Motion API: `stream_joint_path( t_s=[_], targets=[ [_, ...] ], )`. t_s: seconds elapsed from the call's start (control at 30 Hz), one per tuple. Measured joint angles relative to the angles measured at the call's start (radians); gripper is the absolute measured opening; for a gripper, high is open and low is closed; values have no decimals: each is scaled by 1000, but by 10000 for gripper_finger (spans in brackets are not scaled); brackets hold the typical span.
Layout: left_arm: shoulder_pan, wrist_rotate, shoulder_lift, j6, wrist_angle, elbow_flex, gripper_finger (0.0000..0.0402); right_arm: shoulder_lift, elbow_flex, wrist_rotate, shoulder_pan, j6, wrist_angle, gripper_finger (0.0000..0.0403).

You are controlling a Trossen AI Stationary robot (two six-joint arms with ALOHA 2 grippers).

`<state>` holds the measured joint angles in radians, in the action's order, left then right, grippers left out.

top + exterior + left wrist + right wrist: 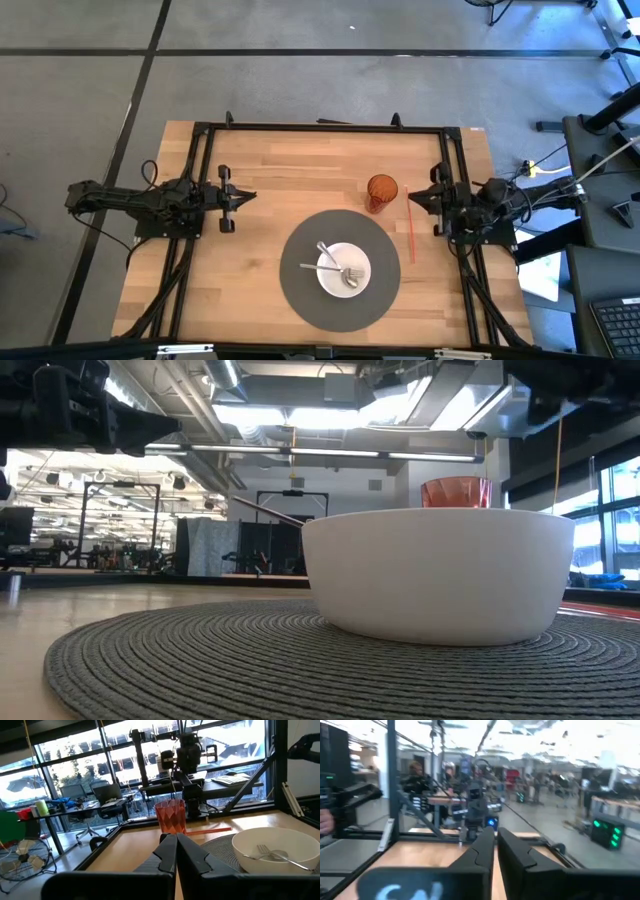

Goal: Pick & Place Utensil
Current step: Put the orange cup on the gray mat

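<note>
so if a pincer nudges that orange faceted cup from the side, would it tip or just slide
The orange faceted plastic tumbler stands upright on the bare wooden table, taller than it is wide, so a high push would probably tip it. It looks translucent and empty, so likely light; a low nudge would probably slide it. Its faceted walls might offer some grip.
</note>
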<state>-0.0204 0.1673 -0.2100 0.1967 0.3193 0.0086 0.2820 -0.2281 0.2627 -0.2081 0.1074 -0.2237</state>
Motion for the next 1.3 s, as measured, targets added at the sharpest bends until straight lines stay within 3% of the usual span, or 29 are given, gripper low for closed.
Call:
stream_joint_path(
  t_s=[0.2,0.4,0.73,0.9,1.13,1.3],
  targets=[
    [0,0,0,0,-1,0,5,250,-268,123,0,-51,179,65],
    [0,0,0,0,-2,0,3,523,-622,273,1,-80,630,109],
    [0,0,0,-1,-9,0,6,849,-1031,276,0,-71,1149,163],
    [0,0,0,-1,-9,0,2,916,-1086,267,22,-76,1296,173],
    [0,0,0,-1,-9,0,6,953,-1042,66,69,-53,1315,190],
    [0,0,0,-1,-9,0,8,980,-1004,32,70,-40,1314,189]
  ],
)
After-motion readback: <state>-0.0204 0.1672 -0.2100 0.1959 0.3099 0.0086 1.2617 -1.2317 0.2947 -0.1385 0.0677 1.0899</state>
